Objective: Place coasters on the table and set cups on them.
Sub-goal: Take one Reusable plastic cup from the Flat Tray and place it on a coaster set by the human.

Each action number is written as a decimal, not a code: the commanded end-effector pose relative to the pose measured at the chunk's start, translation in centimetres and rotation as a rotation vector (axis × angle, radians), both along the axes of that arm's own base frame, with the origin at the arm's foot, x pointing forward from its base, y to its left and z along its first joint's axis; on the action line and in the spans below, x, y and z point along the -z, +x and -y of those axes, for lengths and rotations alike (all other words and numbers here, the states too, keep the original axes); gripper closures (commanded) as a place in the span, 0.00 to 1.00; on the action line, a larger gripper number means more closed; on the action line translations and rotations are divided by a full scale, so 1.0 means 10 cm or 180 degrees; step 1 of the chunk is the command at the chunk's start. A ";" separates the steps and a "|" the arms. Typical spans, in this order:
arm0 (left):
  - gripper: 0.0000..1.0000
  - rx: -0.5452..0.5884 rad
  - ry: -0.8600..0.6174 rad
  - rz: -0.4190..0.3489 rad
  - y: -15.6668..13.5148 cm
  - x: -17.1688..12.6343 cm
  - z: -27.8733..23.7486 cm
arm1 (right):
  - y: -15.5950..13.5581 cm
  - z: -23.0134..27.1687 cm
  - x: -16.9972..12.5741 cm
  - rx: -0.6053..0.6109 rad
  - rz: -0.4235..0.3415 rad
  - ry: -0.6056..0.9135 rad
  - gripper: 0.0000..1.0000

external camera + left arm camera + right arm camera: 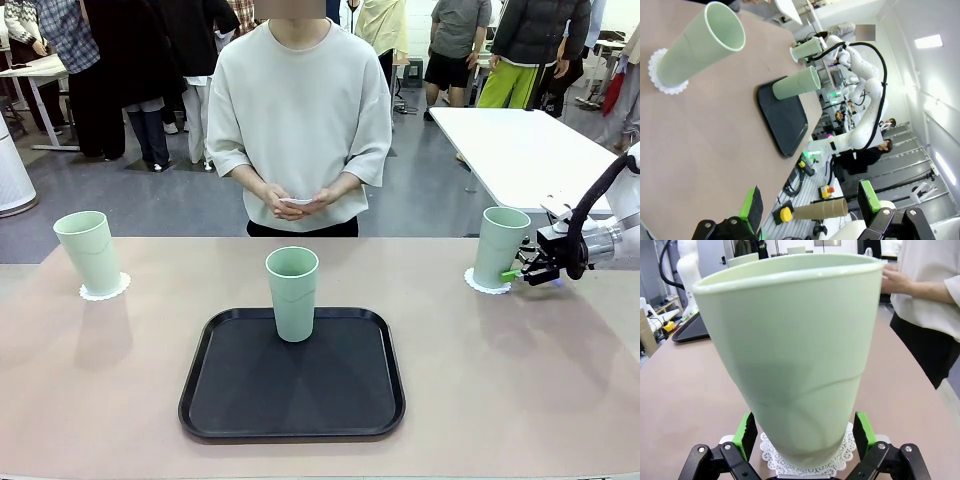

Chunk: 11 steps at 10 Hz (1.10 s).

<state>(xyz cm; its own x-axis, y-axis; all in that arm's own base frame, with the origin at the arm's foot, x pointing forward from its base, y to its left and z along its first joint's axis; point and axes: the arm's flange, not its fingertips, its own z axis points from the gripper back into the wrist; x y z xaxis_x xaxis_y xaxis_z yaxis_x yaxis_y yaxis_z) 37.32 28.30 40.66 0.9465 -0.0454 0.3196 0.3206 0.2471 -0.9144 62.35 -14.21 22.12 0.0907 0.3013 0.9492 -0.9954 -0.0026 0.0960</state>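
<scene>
Tray (292, 395) sits near table (520, 400) edge; right gripper (514, 272) straddles cup (500, 243).

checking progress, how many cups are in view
3. The left cup stands on the left coaster, the middle cup on the tray, and the right cup on the right coaster. None seems hidden.

The right arm (625, 240) is white with a looping black cable (590, 196); its end effector (510, 270) is black with green pads (510, 274). The person (300, 110) wears a pale short-sleeved top.
</scene>
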 end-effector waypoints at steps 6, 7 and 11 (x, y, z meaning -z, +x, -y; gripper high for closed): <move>0.00 -0.0026 0.0013 -0.0038 0.00 -0.04 -0.02 | 0.00 0.29 -0.25 0.0256 -0.0285 -0.0467 0.00; 0.00 -0.0026 0.0013 -0.0038 0.00 -0.04 -0.02 | -0.02 0.38 -0.34 0.0359 -0.0326 -0.0563 0.00; 0.00 -0.0026 0.0013 -0.0038 0.00 -0.04 -0.02 | -0.63 0.36 -1.22 0.0923 -0.0501 -0.2411 0.00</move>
<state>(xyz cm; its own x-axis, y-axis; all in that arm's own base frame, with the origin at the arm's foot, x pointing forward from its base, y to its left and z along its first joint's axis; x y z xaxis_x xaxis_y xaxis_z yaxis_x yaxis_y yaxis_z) 37.34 28.29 40.66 0.9465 -0.0457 0.3195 0.3206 0.2470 -0.9144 60.00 -21.14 32.10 0.2809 0.6667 0.6904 -0.9505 0.2930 0.1039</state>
